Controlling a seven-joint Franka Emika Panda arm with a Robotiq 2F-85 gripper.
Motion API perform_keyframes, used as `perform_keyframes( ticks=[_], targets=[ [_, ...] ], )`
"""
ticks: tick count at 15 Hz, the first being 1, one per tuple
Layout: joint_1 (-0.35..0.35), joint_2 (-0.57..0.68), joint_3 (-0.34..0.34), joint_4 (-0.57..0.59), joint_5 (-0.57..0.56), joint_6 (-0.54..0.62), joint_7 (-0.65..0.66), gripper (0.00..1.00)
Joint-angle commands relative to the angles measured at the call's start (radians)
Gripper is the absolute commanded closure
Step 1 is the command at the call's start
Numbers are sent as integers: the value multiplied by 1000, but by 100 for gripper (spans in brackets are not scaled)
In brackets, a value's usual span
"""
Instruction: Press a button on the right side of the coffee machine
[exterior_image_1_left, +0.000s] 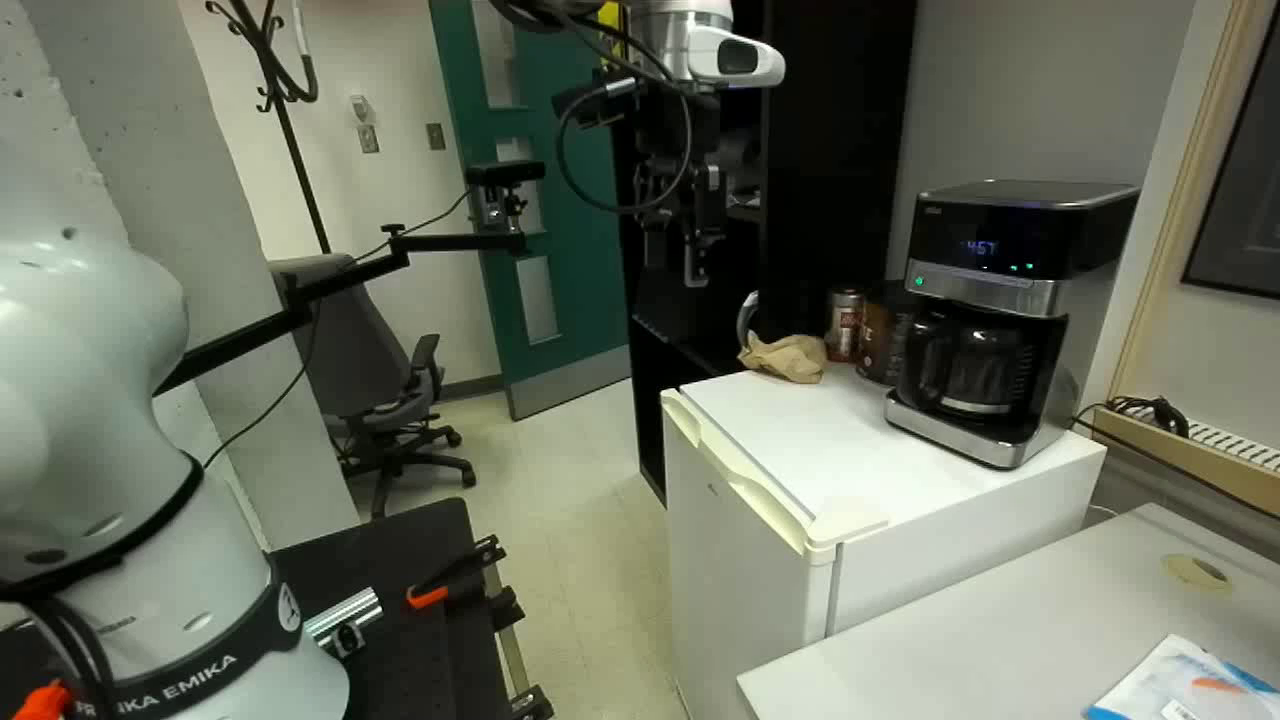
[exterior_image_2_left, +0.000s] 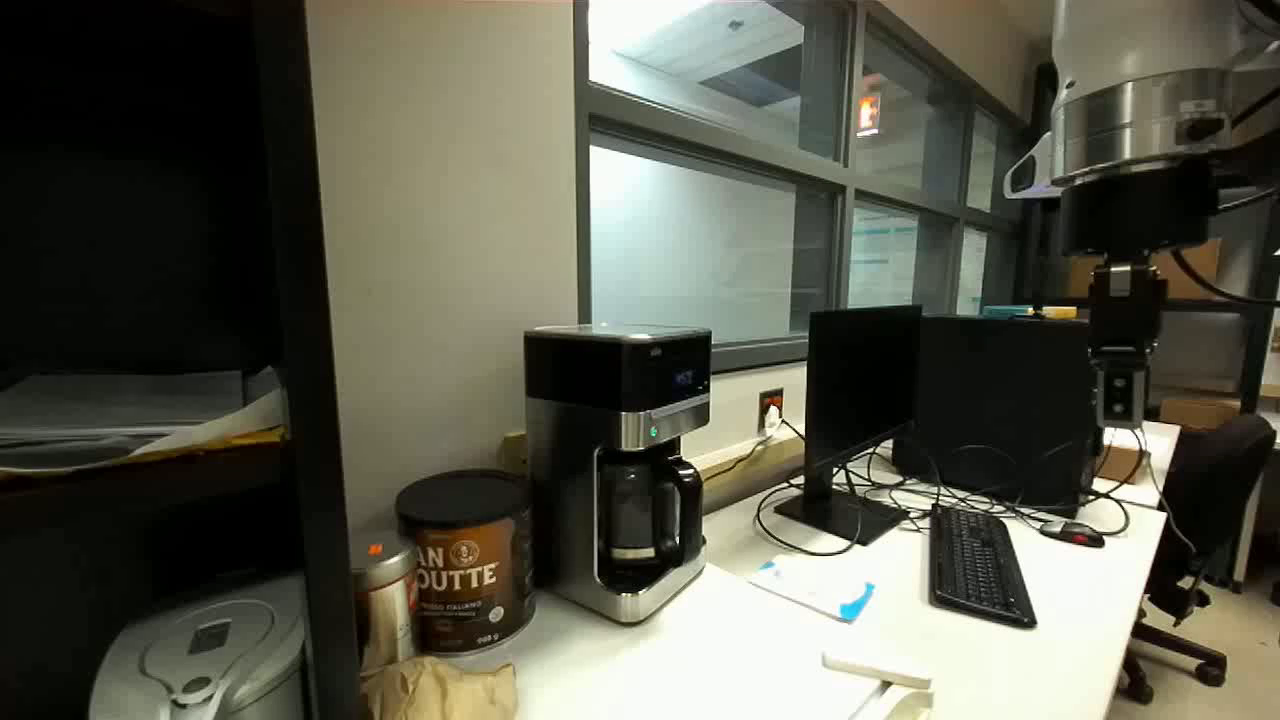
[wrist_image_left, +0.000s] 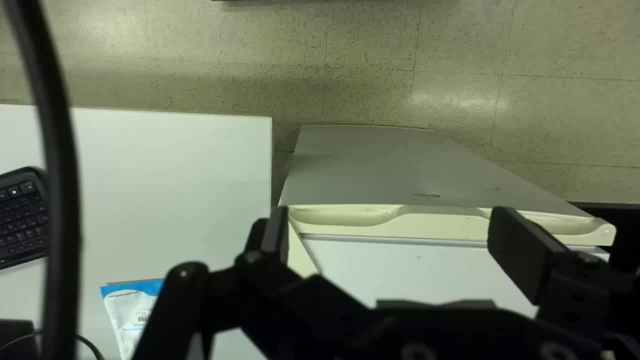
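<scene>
White fridge (exterior_image_1_left: 750, 590) btwn desk (exterior_image_1_left: 960, 650) & cabinet (exterior_image_1_left: 835, 150) has coffee machine (exterior_image_1_left: 1000, 305) atop.

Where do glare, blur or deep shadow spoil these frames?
In an exterior view: window partly washed out, shelving near-black, display on the coffee machine small and soft. In the wrist view: gripper dark and soft, foreground cable blurred, glare patches on the floor.

The tool (wrist_image_left: 391, 237) points downward, its fingers (wrist_image_left: 520, 257) spread apart.
</scene>
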Motion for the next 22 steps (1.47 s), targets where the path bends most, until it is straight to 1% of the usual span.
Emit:
perform_keyframes(
  ticks=[1, 19, 22],
  targets=[
    [12, 1, -12, 2, -3, -2, 3, 0],
    [12, 1, -12, 2, -3, -2, 2, 0],
    [2, 48, -22, 25, -36, 34, -26, 0]
  ],
)
